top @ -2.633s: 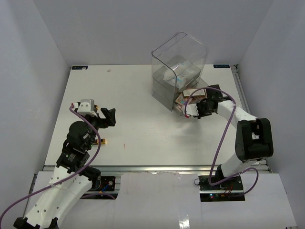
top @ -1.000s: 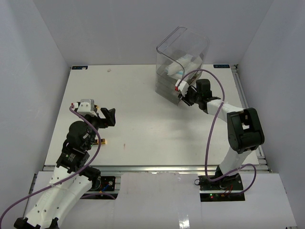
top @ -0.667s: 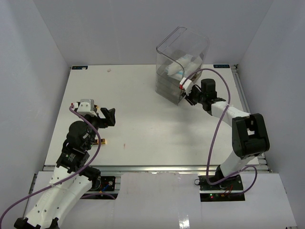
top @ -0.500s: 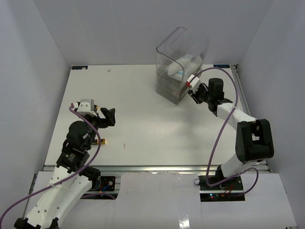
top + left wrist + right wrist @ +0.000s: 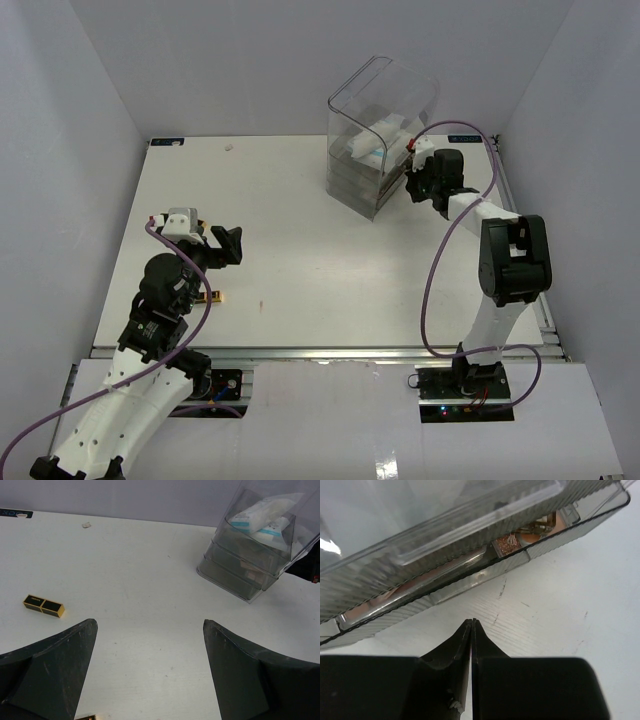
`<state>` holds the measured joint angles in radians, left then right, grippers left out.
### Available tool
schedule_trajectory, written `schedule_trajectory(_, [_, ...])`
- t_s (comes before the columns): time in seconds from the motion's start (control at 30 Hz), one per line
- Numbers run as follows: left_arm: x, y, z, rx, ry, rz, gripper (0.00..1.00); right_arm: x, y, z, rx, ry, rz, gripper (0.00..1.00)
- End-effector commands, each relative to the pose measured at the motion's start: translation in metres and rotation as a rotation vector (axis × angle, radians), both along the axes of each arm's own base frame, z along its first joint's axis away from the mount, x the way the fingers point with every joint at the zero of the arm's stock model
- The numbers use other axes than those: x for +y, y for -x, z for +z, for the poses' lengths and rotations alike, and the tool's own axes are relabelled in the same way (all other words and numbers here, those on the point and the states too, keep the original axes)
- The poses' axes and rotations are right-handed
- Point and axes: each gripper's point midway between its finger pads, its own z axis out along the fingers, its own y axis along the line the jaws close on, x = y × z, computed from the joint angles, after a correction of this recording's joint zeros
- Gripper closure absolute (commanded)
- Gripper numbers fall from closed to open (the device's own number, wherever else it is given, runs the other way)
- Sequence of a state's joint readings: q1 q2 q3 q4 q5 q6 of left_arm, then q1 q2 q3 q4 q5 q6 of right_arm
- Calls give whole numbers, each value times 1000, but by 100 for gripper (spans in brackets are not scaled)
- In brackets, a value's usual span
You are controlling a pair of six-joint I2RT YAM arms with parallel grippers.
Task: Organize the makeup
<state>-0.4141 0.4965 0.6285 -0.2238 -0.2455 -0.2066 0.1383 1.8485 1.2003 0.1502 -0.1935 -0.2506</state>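
The clear drawer box stands at the back right, with white-and-light-blue packets in its open top. Through its lower drawer front I see eyeshadow palette pans, brown and pink. My right gripper is at the box's right side. Its jaws are shut with nothing between them, the tips a little short of the bottom drawer. A black-gold tube lies on the table ahead and left of my left gripper. That gripper is open and empty over the left of the table.
A second small black-and-gold piece lies on the table beside the left arm. The table's back edge runs just behind the box, and grey walls close in on three sides. A small white scrap sits near the back left.
The right gripper swung from the box's front round to its right side and shut. The lower drawer, earlier pulled out with palettes showing, is pushed in. The left arm has not moved.
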Motion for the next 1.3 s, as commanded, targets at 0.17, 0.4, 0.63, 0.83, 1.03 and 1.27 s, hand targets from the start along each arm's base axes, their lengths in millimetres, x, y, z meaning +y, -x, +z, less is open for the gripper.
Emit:
schedule_trajectory(0.17, [1, -2, 0, -5, -8, 2, 2, 41, -18, 13, 110, -406, -103, 84])
schedule_trajectory(0.4, [0, -4, -2, 1, -11, 2, 2, 60, -8, 14, 156, -566, -69, 53])
schedule_trajectory(0.63, [1, -5, -3, 6, -12, 6, 2, 53, 0, 15, 133, -544, -77, 52])
schedule_trajectory(0.83, [1, -4, -2, 3, -11, 3, 2, 13, 3, 8, 84, -404, -177, 60])
schedule_trajectory(1.03, [1, -4, -2, 1, -10, 2, 2, 0, 4, 8, 141, -559, -146, 59])
schedule_trajectory(1.27, [0, -8, -8, 23, -22, 7, 2, 24, -7, 2, 241, -725, -69, 48])
